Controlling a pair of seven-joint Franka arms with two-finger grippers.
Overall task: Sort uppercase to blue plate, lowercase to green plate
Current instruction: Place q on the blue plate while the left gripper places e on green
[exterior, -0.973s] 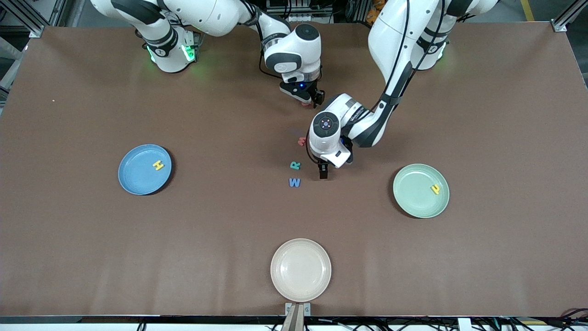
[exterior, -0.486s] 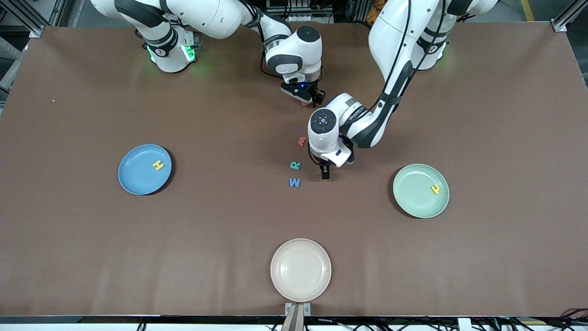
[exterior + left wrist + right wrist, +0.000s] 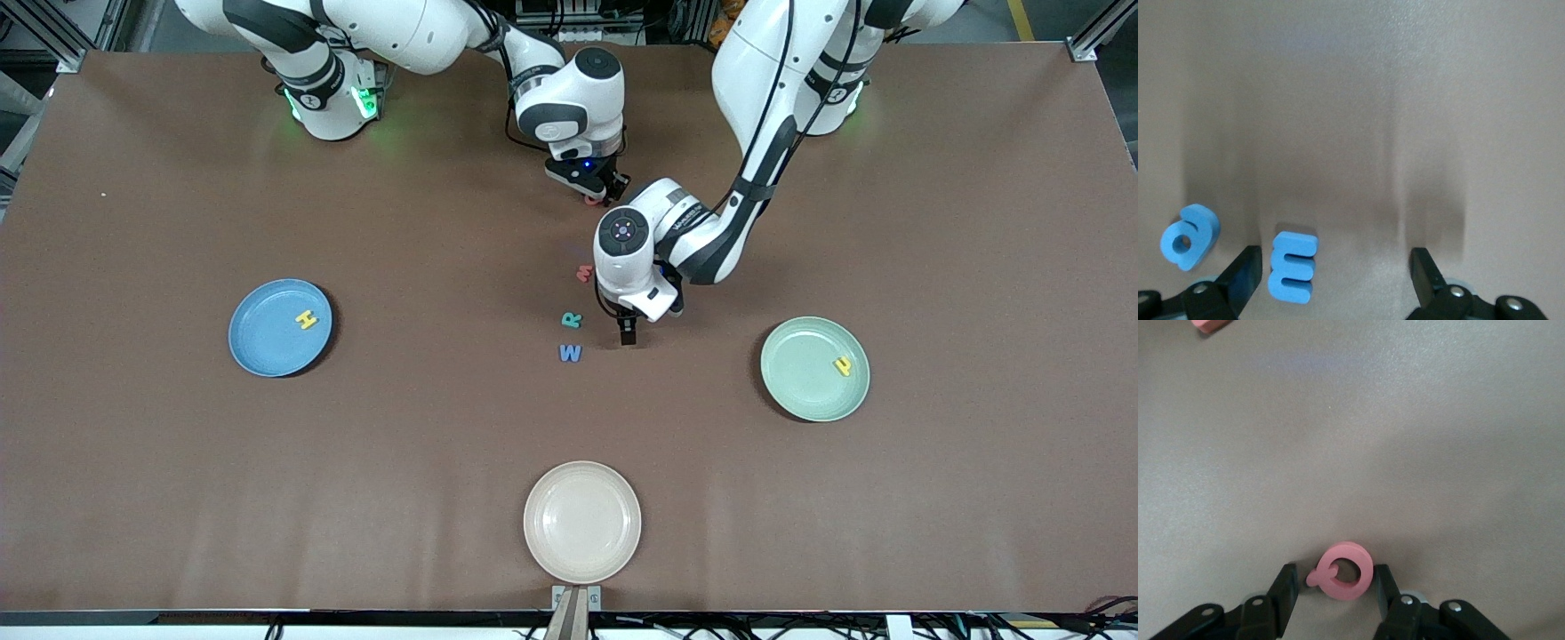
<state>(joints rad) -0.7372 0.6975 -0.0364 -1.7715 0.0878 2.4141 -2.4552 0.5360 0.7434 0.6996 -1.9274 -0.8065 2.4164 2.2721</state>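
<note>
Both arms reached to mid-table. The left gripper (image 3: 628,339) hung low, fingers spread wide; the right gripper (image 3: 607,188) stood low, fingers narrowly apart.

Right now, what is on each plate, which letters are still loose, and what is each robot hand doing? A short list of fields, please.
blue plate: yellow H
green plate: yellow y
beige plate: nothing on it
loose in front view: red m, teal R, blue W
left gripper: low over table, open around blue m; blue e-like letter beside it
right gripper: low over table, fingers either side of red Q
</note>
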